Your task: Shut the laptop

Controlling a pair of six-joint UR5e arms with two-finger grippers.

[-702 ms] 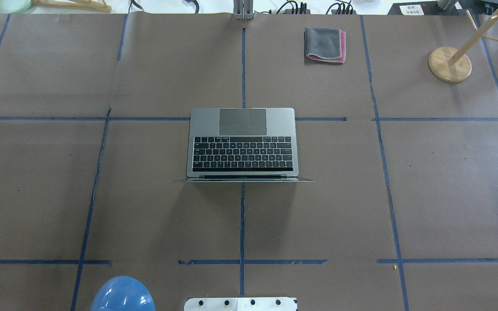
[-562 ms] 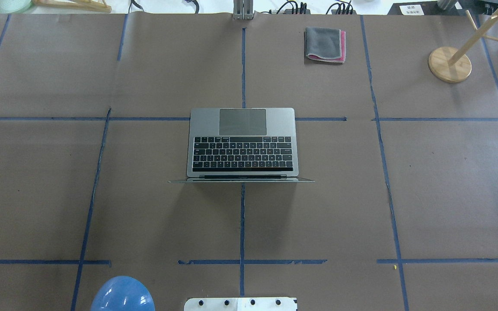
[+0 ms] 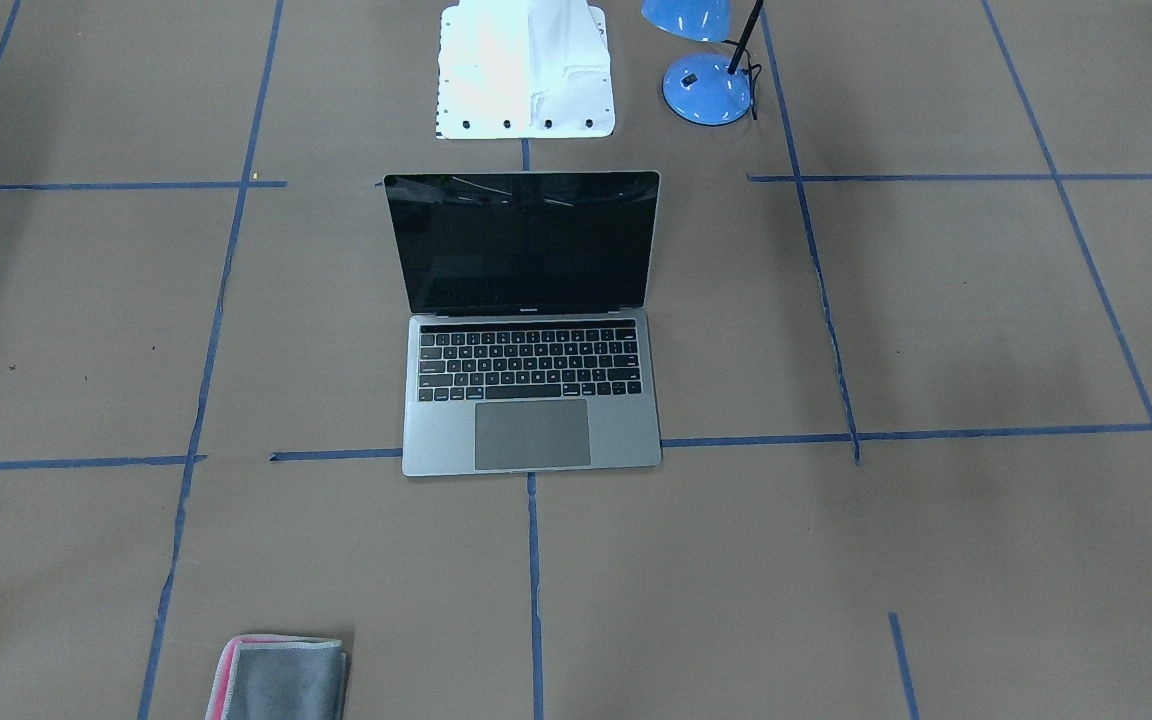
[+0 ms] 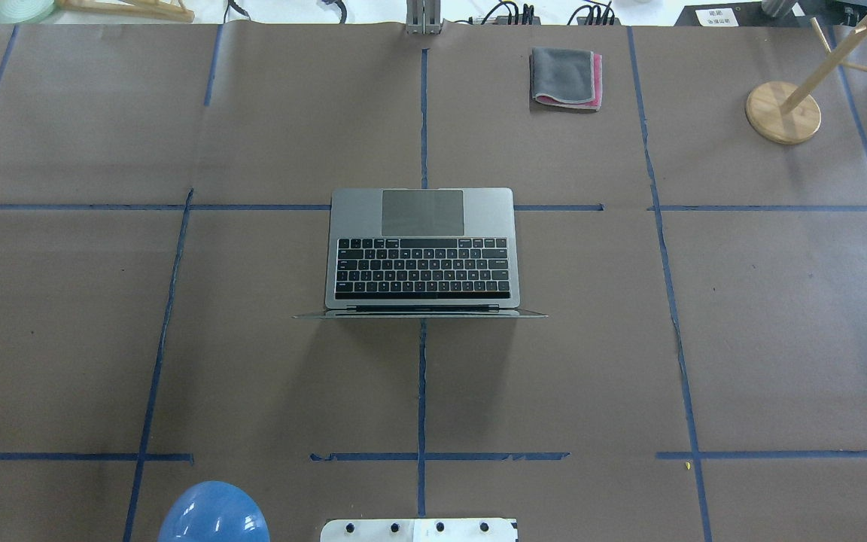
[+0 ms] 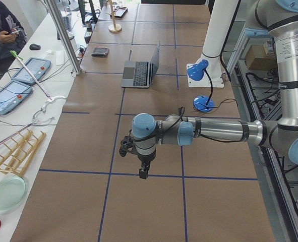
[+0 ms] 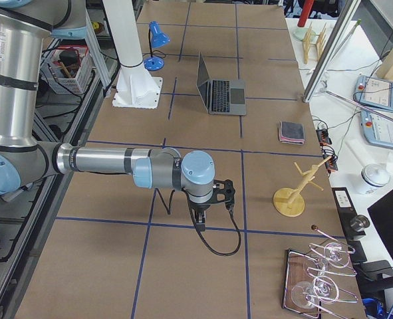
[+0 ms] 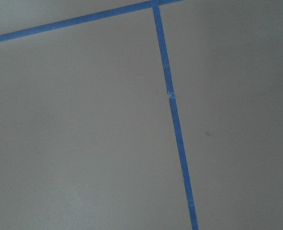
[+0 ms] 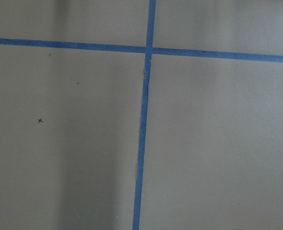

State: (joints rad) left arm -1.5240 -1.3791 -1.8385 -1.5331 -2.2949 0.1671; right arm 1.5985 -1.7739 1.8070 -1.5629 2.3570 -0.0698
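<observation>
Grey laptop point(image 4: 422, 248) stands open, nothing done yet; my left pincer point(image 5: 144, 174) and right pincer point(image 6: 199, 224) hang well away, their opening impossible to tell.

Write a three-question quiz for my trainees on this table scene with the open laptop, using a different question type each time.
1. True or false: the lid of the laptop is already shut.
2. Multiple choice: where is the left gripper?
A. Pressing on the laptop's lid
B. Over bare table, well away from the laptop
C. Clamped on the keyboard
3. Fill in: the folded cloth is grey and ____.

Key: 1 false, the screen stands upright; 2 B; 3 pink.
</observation>
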